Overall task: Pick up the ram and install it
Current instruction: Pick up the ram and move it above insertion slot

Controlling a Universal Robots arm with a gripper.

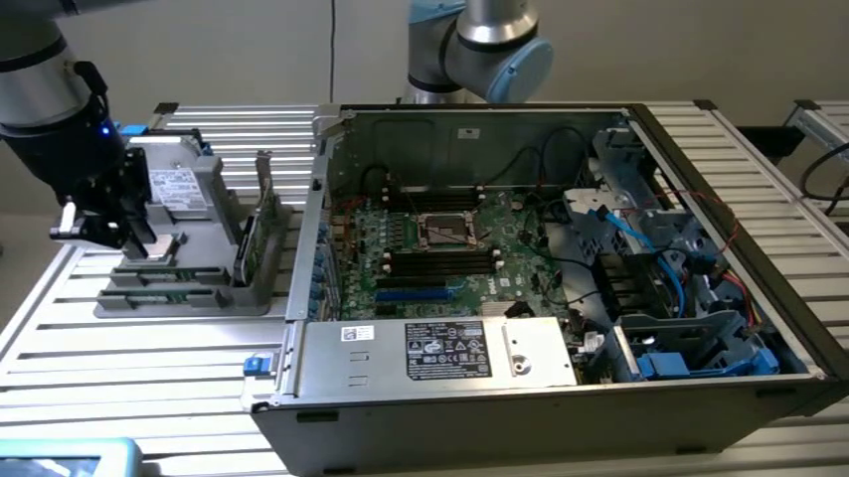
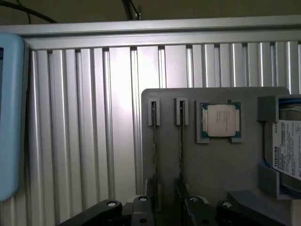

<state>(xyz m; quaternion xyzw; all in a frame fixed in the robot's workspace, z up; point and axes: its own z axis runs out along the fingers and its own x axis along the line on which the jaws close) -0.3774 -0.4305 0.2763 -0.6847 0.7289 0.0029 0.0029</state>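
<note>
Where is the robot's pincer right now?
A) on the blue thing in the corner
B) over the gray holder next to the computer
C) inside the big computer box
B: the pincer hangs over the gray holder, on the exterior view's left of the open computer case.

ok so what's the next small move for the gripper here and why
Probably ease down onto a ram stick: the gripper hangs open above the grey tray, and both sticks stand on edge in their slots, neither gripped.
</note>
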